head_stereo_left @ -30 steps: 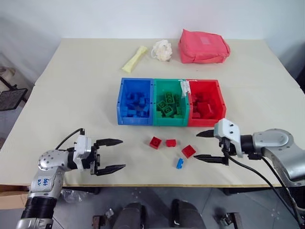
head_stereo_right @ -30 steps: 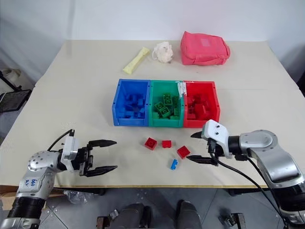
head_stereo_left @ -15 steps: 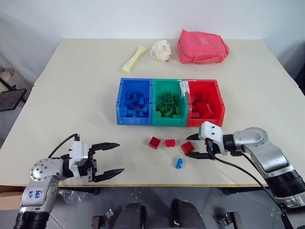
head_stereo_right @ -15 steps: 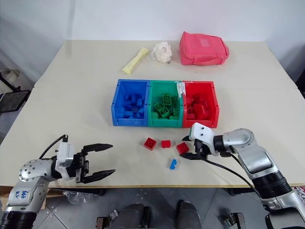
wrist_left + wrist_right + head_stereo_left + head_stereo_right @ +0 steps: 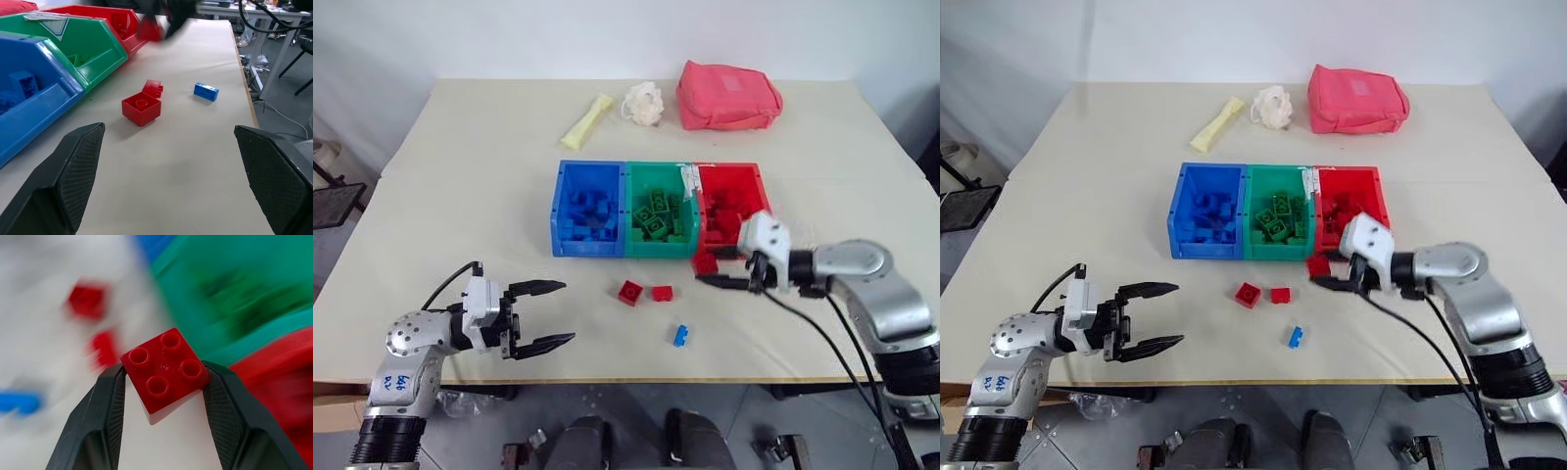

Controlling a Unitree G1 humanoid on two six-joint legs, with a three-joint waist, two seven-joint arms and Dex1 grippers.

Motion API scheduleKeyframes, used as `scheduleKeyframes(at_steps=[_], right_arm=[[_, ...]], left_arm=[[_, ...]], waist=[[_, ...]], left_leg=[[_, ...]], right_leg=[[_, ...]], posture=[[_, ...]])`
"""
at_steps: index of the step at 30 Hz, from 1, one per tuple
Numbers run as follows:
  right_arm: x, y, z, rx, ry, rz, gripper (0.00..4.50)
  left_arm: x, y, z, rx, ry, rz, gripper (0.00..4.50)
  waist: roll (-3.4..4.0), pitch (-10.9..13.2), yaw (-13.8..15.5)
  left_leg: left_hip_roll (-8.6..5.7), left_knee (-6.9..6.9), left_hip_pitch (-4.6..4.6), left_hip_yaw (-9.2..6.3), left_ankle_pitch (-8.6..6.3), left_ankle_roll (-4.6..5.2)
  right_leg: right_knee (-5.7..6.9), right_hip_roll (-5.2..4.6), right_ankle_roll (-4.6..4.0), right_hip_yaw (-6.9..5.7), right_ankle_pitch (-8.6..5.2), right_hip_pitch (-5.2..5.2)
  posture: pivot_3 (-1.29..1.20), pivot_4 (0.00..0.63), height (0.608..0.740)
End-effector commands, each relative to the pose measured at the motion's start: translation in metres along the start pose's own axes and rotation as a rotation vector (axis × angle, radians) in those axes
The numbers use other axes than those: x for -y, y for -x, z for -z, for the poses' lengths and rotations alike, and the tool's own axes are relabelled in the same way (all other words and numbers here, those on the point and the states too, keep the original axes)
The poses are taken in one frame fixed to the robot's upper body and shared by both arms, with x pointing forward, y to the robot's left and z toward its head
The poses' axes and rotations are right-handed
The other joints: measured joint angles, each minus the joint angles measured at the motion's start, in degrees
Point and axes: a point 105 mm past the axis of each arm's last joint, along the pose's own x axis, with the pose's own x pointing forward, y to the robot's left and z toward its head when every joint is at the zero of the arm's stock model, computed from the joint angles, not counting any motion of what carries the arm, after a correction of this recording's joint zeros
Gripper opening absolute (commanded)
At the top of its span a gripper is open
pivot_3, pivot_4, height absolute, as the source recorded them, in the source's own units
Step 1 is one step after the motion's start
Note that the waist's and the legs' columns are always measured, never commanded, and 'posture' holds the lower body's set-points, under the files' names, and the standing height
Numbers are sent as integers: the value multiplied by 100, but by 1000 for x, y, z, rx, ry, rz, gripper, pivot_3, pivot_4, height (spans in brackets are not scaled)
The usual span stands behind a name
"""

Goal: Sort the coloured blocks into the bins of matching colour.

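Now my right gripper (image 5: 164, 382) clamped on a red block (image 5: 165, 372), lifted just before the red bin (image 5: 756, 186), my left gripper (image 5: 544, 314) spread wide and empty, two red blocks (image 5: 630, 292) and a blue block (image 5: 680, 335) on the table (image 5: 460, 176).

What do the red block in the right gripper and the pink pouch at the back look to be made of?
Red block: likely hard moulded plastic, smooth with a slight sheen, crisp round studs. Pink pouch: apparently soft matte fabric, with a rumpled, sagging shape.
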Motion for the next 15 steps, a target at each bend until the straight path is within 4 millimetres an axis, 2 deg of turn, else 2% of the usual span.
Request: scheduleKeyframes(at_steps=[1, 3, 6, 10, 15], right_arm=[[35, 14, -17, 43, 26, 154, 1940], [47, 14, -17, 35, 38, 198, 1940], [59, 13, -15, 14, 60, 243, 2942], [58, 10, -19, 31, 74, 233, 4379], [50, 15, -22, 40, 79, 196, 4484]], left_arm=[[-2, -4, -3, 22, -28, 31, 4500], [-5, -5, -3, 26, -33, 40, 4500], [-9, -9, -4, 31, -45, 54, 4500], [-14, -11, -5, 38, -61, 69, 4500], [-17, -11, -5, 41, -68, 76, 4500]], waist=[[0, 0, -14], [0, 0, -13], [0, 0, -9], [0, 0, -30], [0, 0, -79]], left_leg=[[0, 0, 1, 1, 0, 0], [0, -1, 0, 3, 0, 0], [-3, -2, 0, 5, 0, 1], [-3, -2, -1, 12, 2, 4], [-2, -2, -1, 12, 2, 4]], right_leg=[[1, 1, 0, -3, 0, 0], [2, 0, 0, -6, 0, -1], [3, 0, 0, -11, 0, -1], [4, 2, 1, -15, 0, -3], [6, 4, 1, -16, 0, -4]], posture=[[0, 150, 740], [0, 150, 740], [0, 150, 740], [0, 150, 740], [0, 150, 740]])
